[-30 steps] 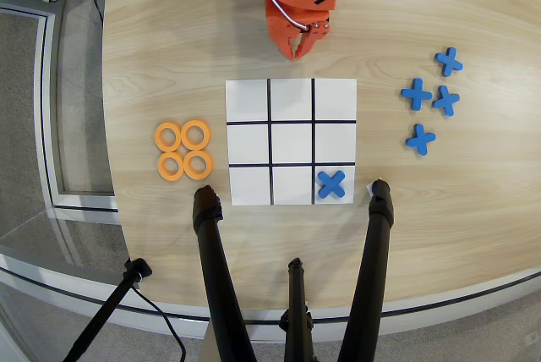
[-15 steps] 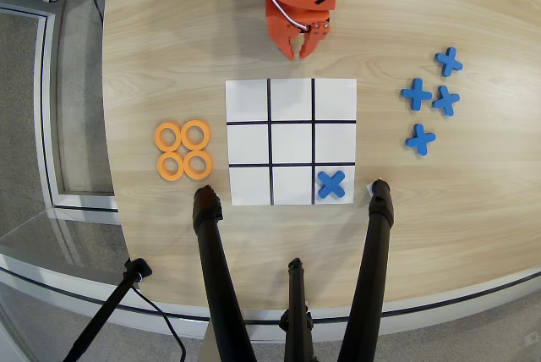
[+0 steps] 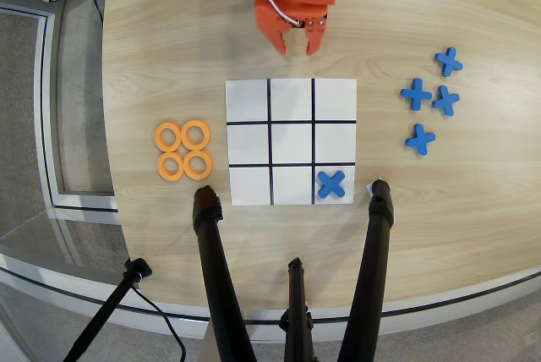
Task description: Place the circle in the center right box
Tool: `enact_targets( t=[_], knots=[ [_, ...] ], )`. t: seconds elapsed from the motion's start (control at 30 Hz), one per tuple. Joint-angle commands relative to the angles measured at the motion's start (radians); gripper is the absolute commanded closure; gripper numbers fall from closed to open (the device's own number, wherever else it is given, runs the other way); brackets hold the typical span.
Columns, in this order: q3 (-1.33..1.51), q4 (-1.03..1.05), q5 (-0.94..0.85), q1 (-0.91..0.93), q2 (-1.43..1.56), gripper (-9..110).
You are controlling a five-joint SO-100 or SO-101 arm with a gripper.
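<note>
Nearest us on the pale wood-grain bench [image 3: 169,49], four flat orange rings [image 3: 183,150] lay clustered left of the white grid sheet [image 3: 291,141], its center right box [image 3: 248,142] bare. Beyond, we saw the orange jaws [image 3: 296,47] slightly parted, holding nothing.

In the overhead view my tool [image 3: 297,46] hangs over a pale wooden worktop [image 3: 169,49]. Just below it lies the white grid sheet [image 3: 291,141]. Four orange rings [image 3: 183,150] sit lower left of it, four blue crosses [image 3: 432,96] off right.
</note>
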Motion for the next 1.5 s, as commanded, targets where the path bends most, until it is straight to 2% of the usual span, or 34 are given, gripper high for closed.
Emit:
enact_targets(
  t=[0.0,0.2,0.67,1.47],
  knots=[
    [-0.129,-0.066,0.014,0.055,-0.133,88],
    [-0.236,-0.258,0.028,0.135,-0.362,88],
    [-0.459,-0.471,0.037,0.278,-0.782,88],
    [-0.916,-0.396,0.066,0.411,-1.312,88]
  ],
)
